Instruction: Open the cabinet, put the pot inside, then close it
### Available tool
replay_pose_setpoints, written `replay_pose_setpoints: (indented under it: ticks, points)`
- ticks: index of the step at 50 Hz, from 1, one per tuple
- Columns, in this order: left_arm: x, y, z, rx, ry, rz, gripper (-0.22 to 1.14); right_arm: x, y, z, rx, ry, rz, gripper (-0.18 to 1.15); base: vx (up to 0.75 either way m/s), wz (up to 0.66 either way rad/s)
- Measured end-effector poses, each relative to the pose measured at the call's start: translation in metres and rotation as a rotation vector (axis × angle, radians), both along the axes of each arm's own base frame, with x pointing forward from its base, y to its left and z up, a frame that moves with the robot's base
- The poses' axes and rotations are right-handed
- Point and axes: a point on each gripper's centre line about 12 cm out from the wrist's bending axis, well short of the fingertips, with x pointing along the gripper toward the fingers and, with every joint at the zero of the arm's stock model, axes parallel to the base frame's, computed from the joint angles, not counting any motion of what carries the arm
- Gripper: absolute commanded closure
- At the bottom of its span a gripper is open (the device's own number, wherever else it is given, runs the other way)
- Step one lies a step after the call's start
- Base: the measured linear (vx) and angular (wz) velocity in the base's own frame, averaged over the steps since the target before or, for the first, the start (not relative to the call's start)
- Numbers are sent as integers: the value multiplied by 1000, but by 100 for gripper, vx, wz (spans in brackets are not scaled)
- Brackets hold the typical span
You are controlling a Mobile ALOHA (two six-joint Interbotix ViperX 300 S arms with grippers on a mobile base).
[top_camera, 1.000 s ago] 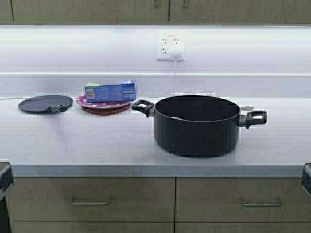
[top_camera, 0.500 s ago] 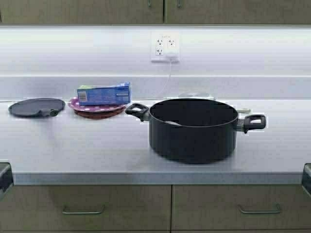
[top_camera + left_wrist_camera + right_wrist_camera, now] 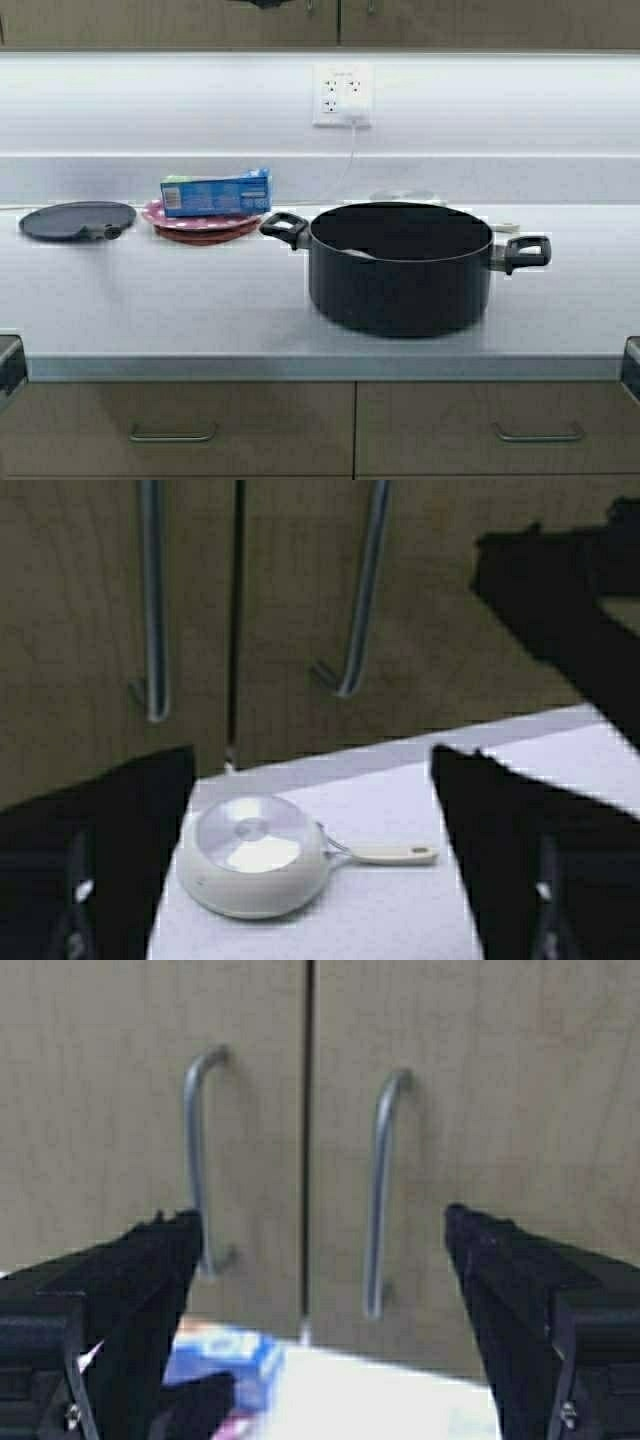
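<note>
Both grippers raised before the shut cabinet, pot on the counter

The pot [image 3: 400, 267] sits upright, mouth up, loop handles out sideways, below the cabinet [image 3: 330, 22]; beside the pot lies a blue box [image 3: 216, 192], print unreadable; left gripper [image 3: 310, 880] and right gripper [image 3: 320, 1290] spread wide, holding nothing, facing the cabinet's handles

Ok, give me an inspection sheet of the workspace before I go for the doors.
Surface: white counter.
Job's things: cabinet doors shut, two handles either side of the seam; pot upright on the counter, no lid.
Clutter: dark lid, blue box on stacked plates, cream pan behind the pot.
Grippers: left gripper and right gripper open, raised, facing the doors, holding nothing.
Cables: cord hanging from outlet.
Surroundings: drawers below.
</note>
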Motion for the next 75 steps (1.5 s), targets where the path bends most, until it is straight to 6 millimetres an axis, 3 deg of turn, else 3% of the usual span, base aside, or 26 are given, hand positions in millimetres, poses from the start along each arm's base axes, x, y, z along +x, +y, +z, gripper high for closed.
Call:
replay_pose_setpoints:
  ticks: [9, 27, 36, 49, 55, 59, 64, 70, 73, 75]
  points:
    - [7, 7, 9, 65, -89, 85, -9, 16, 1, 7, 36, 0, -51, -4, 1, 1]
    - [47, -5, 8, -24, -156, 183, -9, 55, 17, 7, 59, -20, -71, -4, 0, 0]
    - [65, -12, 1, -46, -160, 218, -9, 71, 22, -1, 80, 2, -103, -4, 0, 0]
    - [80, -16, -8, -73, -148, 261, -8, 94, 13, -12, 109, 37, -183, -3, 0, 0]
    - [82, -12, -9, -78, -143, 272, -8, 95, 14, -12, 104, 32, -188, 5, 0, 0]
    - [83, -10, -9, -80, -141, 277, -5, 96, 13, -13, 106, 30, -197, 22, 0, 0]
    - [84, -9, -8, -90, -139, 283, 15, 95, 16, -14, 99, 32, -189, 56, 0, 0]
    - [87, -3, -9, -95, -128, 299, 71, 94, 18, -15, 95, 38, -187, 98, 0, 0]
    - [88, -7, -7, -96, -117, 284, 99, 94, 18, -15, 93, 45, -180, 101, 0, 0]
    - [88, -8, -7, -91, -107, 278, 105, 94, 18, -15, 92, 50, -175, 96, 0, 0]
